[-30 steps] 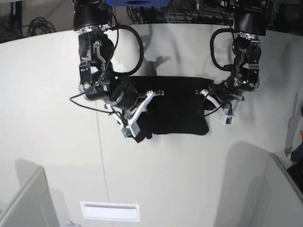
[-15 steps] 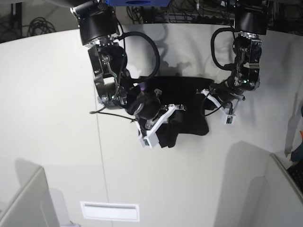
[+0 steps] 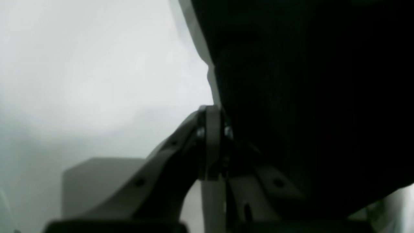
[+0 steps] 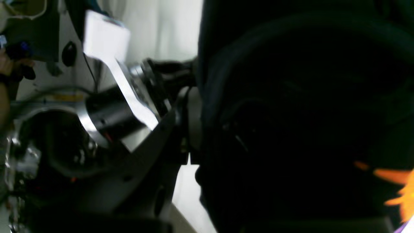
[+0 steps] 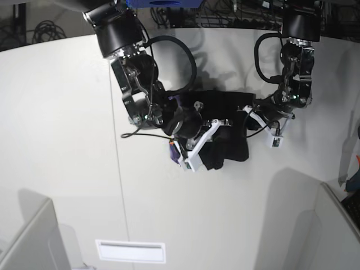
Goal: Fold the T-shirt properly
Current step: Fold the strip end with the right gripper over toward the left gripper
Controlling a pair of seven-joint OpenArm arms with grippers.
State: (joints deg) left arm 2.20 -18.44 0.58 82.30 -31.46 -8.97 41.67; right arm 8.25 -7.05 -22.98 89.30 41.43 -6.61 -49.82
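The black T-shirt (image 5: 233, 143) lies bunched at the table's middle right, its left part lifted and carried over the rest. A sliver of purple (image 5: 172, 149) shows under it. My right gripper (image 5: 216, 125) is shut on a fold of the shirt above its middle. In the right wrist view the gripper (image 4: 190, 129) pinches black cloth (image 4: 291, 113), with orange print (image 4: 397, 187) at the lower right. My left gripper (image 5: 247, 116) is shut on the shirt's right edge. In the left wrist view the gripper (image 3: 215, 139) clamps black cloth (image 3: 307, 113).
The white table (image 5: 56, 112) has a seam running down its left half. A white rectangular label (image 5: 130, 251) lies near the front edge. Grey panels stand at the lower left (image 5: 28, 242) and lower right (image 5: 332, 225). Cables lie behind the table.
My right gripper has swung from the shirt's left side to the right, dragging the left part of the shirt over the rest. The left gripper has stayed at the right edge.
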